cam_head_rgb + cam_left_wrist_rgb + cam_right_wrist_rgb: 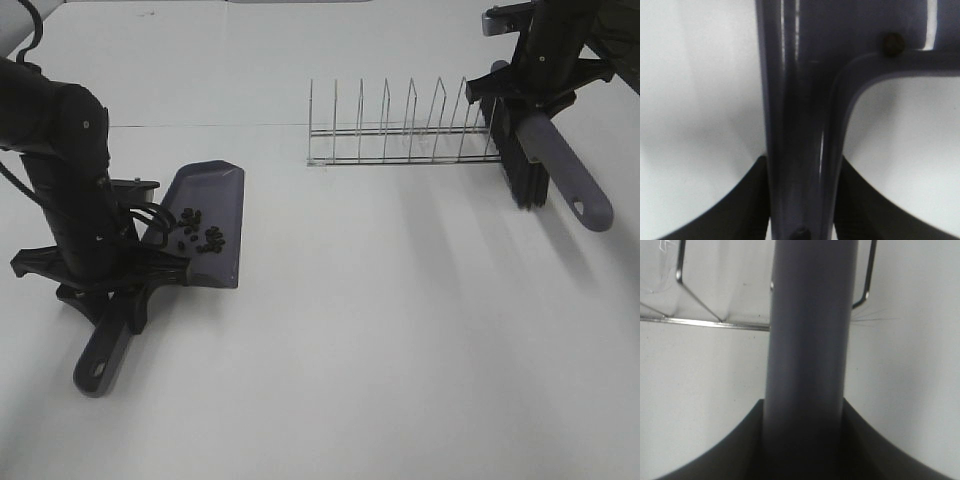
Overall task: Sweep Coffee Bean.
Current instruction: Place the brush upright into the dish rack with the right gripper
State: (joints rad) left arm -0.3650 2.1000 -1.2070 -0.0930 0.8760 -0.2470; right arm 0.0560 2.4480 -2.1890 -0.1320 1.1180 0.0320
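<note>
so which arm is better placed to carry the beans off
Left, probably: the left gripper grips the dustpan by its handle, and the coffee beans lie in it. The right gripper holds only the brush, over by the wire rack.

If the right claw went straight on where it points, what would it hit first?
Probably the wire rack, just beyond the brush the right gripper grips; depth unclear, maybe the table first.

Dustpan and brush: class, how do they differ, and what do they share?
The dustpan sits at the left in the left gripper; the brush is at the right in the right gripper. The dustpan holds the coffee beans; the brush carries none. The dustpan is a wide flat tray; the brush has black bristles beside the wire rack. Both have grey handles with a hole at the end.
</note>
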